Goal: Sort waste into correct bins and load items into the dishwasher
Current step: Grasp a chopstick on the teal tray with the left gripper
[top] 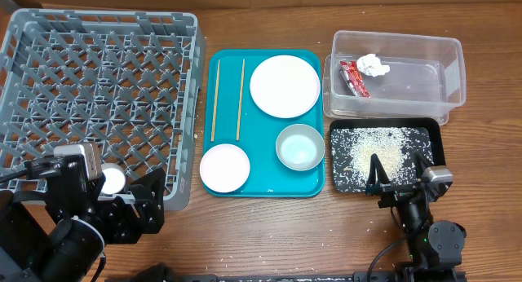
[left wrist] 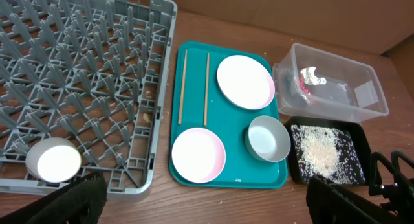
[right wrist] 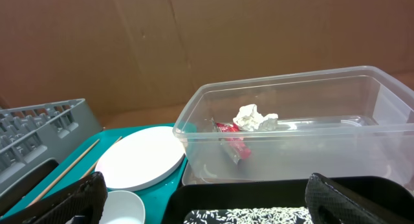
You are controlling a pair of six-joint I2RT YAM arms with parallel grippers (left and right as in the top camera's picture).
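Two wide-open tools (left gripper (left wrist: 207, 208), right gripper (top: 398, 174)), chopsticks (top: 240, 100) lying on teal tray (top: 261, 139).

Overhead: looks straight down, table (top: 269, 233) fills the frame. Left wrist: high over the front-left corner, tilted toward the back-right, wide view. Right wrist: low and close at the front-right edge, facing the back; all three share the teal tray (top: 259, 131) and clear tub (top: 400, 37).

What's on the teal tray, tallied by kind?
plates: 2
bowl: 1, the grey-green bowl
chopsticks: 2
Total: 5
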